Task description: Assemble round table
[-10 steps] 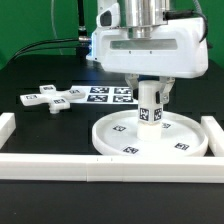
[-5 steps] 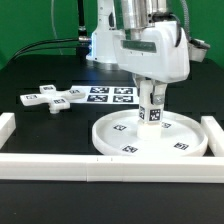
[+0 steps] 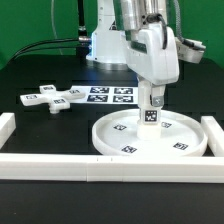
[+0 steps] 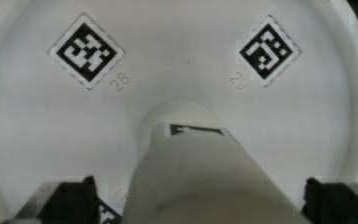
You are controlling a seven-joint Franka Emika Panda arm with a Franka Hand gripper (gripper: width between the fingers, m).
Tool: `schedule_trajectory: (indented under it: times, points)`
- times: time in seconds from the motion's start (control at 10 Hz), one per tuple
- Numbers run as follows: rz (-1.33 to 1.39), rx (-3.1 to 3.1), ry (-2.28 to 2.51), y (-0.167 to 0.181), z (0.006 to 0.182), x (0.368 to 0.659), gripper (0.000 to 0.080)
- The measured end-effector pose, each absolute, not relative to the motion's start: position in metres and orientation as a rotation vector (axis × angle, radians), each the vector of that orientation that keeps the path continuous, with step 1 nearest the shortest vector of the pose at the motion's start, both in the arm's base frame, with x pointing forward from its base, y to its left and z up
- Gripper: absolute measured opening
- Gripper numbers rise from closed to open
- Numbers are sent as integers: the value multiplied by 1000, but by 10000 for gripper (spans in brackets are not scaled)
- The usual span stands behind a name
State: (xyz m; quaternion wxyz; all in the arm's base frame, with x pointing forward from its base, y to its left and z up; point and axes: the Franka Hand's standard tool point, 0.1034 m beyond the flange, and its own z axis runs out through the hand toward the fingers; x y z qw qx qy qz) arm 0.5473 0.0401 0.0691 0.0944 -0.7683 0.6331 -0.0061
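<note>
**Tool** (image 3: 150, 101): pointing straight down, fingers on either side of the leg (image 3: 150, 113) near its upper end. It reads as clamped on the leg, though the wrist view leaves the actual contact hard to confirm.

**Leg:** short white cylinder, tagged, upright at the centre of the disc (image 3: 112, 141). In the wrist view the leg (image 4: 197, 150) runs down between the fingers to the disc (image 4: 176, 60). Judged purpose of the hold: keeping the leg vertical so it can be seated or twisted into the disc's middle.

**Disc:** large and rimmed, lying flat on the counter (image 3: 40, 130) near the corner of the border bars (image 3: 100, 166), which probably brace it.

**Arm:** vertical above the disc, wrist turned so the hand shows narrow side on in the exterior view.

**Cross-shaped base** (image 3: 55, 98): well apart at the exterior view's left, beside the marker board (image 3: 110, 95), not yet fitted.
</note>
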Motion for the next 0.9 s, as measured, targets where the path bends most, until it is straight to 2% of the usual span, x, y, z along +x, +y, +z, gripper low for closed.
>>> schedule_trajectory:
  times: [0.1,0.9]
  points:
    - [-25,-2321,1825,40,69,547,635]
    - [-102,-2766,1075,40,68,546,649]
